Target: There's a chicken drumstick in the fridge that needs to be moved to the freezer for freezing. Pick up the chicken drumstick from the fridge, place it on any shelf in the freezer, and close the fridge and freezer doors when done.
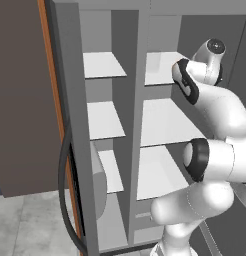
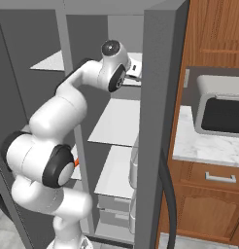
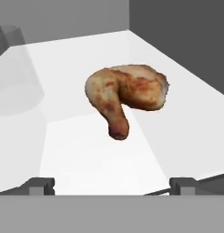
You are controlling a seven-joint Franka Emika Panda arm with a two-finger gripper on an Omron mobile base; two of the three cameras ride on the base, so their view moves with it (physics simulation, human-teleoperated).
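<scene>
My end effector (image 3: 112,185) stands wide open and holds nothing; its two dark fingertips (image 3: 38,185) rise far apart at the bottom of the hand view, with bare white shelf between them. The chicken drumstick (image 3: 125,93) lies ahead of them on a broad white shelf (image 3: 86,154) of the fridge (image 1: 165,120), golden-brown, its thick end away from me and its narrow bone end pointing toward me, not touching either fingertip. A pale translucent jar (image 3: 16,73) stands on the same shelf, to the left of the drumstick in the hand view and well apart from it. In the base views my arm (image 2: 68,107) reaches up into the wider section of the grey unit, at the level of an upper broad shelf. The freezer (image 1: 102,120), the narrower section with narrow white shelves, sits beside the fridge across a grey dividing wall. Both sections stand open to the cameras. A wooden cabinet (image 2: 213,29) and a marble bench (image 2: 204,146) lie to the right.
</scene>
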